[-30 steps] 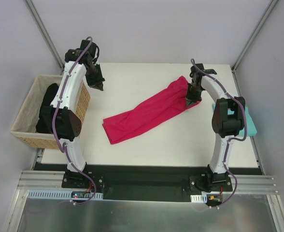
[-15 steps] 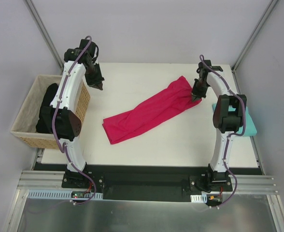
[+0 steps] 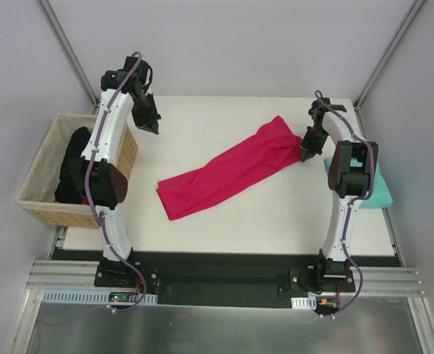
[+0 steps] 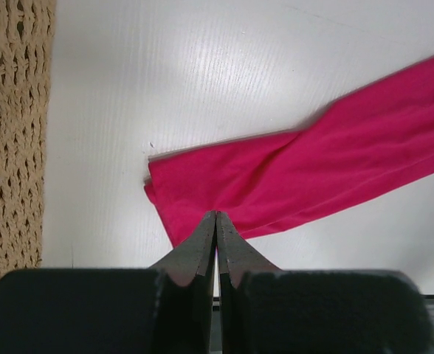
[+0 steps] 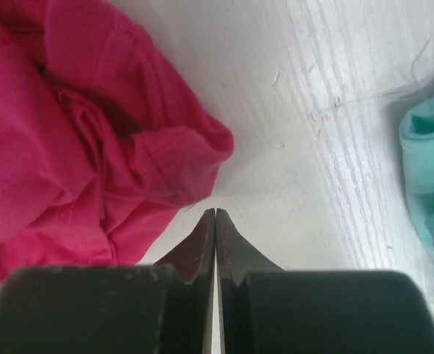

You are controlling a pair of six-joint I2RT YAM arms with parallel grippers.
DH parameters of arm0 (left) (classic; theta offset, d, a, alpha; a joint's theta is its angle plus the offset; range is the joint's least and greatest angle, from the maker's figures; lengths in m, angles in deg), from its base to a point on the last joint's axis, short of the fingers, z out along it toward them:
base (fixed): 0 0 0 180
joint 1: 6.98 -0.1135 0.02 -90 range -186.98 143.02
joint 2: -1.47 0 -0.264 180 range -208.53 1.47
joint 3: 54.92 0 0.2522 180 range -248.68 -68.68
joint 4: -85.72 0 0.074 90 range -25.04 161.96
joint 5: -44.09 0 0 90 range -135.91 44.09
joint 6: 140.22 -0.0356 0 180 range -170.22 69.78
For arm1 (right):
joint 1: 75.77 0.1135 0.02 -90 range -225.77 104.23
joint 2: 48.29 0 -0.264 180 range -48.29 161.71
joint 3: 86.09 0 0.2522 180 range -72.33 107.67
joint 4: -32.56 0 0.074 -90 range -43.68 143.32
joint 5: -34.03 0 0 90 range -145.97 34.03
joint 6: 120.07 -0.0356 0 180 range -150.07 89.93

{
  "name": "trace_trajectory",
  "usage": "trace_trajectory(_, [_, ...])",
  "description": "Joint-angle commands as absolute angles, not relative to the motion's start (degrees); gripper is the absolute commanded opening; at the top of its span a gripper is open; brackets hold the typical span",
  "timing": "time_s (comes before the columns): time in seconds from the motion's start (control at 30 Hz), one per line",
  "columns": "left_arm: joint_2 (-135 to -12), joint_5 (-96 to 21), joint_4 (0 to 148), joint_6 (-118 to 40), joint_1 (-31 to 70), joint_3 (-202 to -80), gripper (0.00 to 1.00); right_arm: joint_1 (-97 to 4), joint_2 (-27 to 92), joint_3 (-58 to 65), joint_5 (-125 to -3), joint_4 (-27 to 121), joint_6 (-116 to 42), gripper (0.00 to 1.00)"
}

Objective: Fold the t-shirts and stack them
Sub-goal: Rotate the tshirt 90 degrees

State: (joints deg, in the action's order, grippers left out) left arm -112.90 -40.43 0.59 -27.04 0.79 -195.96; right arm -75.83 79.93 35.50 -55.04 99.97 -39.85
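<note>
Right gripper (image 5: 215,220) pulls away toward three o'clock, off the pink t-shirt (image 3: 232,171), fingers pressed together, empty; left gripper (image 4: 215,221) likewise closed, empty. Folding already begun.

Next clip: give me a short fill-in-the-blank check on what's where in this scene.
1. The crimson-pink t-shirt is gripped by ____ pincer.
2. The left pincer and right pincer are both ____.
3. The wicker basket stands beside the table's ____ edge.
4. The teal t-shirt lies at the table's ____ edge.
Missing words: neither; shut; left; right.
</note>
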Motion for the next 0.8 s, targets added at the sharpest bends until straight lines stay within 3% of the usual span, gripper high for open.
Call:
trace_trajectory(0.0, [-113.49,-40.46,-2.30,-26.05,0.22,-198.93,0.00,-77.09,82.75,39.81,-55.53,102.04,-40.79,0.01])
trace_trajectory(0.33, [-113.49,-41.51,-3.54,-25.00,-0.04,-198.49,0.00,-77.88,91.62,50.79,-64.40,103.01,-39.92,0.01])
trace_trajectory(0.77, [-111.83,-43.35,-4.15,-24.47,-0.21,-195.77,0.00,-77.53,95.58,54.32,-81.89,92.04,-39.38,0.01])
